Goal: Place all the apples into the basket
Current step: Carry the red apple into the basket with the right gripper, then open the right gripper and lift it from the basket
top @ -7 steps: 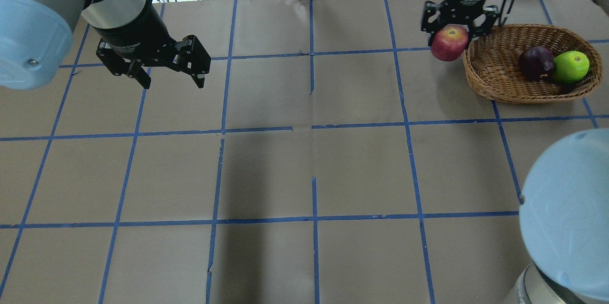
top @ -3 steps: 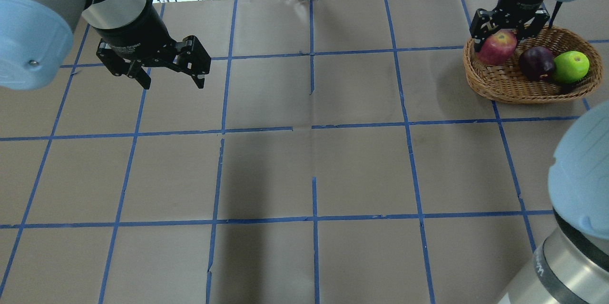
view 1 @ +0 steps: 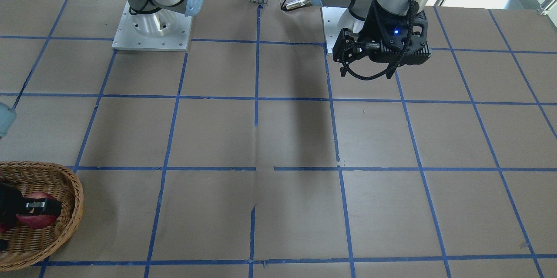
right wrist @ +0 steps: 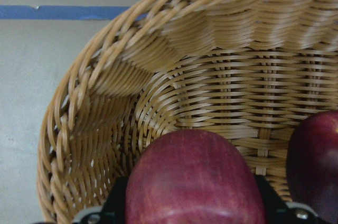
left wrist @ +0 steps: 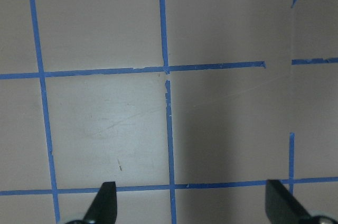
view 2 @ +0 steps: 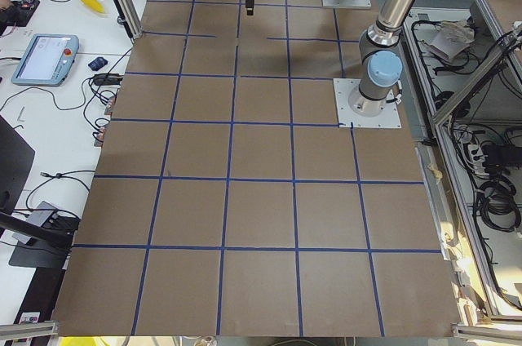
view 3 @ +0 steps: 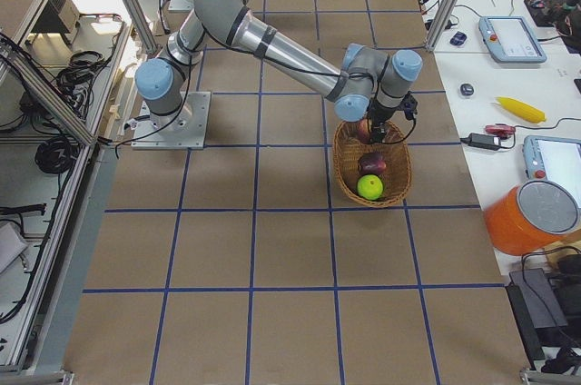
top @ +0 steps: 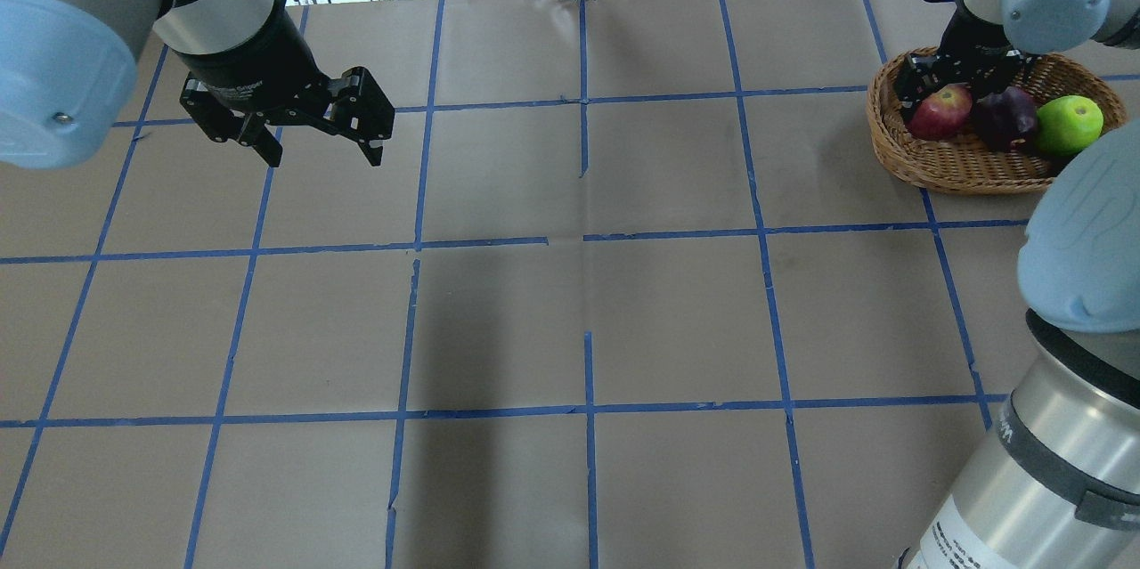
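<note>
- The basket [top: 966, 182] sits at the table's far right, its long axis running left to right in the overhead view.
- The light red apple [top: 940, 112], stem dimple up, is low in the basket's left end, between the jaws of the right gripper [top: 942, 90], which press on its sides.
- The maroon apple [top: 1005, 117] and the green apple [top: 1069, 125] lie beside it in a row.
- The left gripper [top: 322, 158] hangs spread wide, holding nothing.

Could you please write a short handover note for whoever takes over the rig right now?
Grippers: the left gripper is open and empty, hovering over the table. The right gripper is shut on the lighter red apple, low inside the basket.
Things: the dark maroon apple and green apple lie in the basket, side by side.
Done: two apples placed.
Left: release the third apple and lift the right arm clear.
</note>
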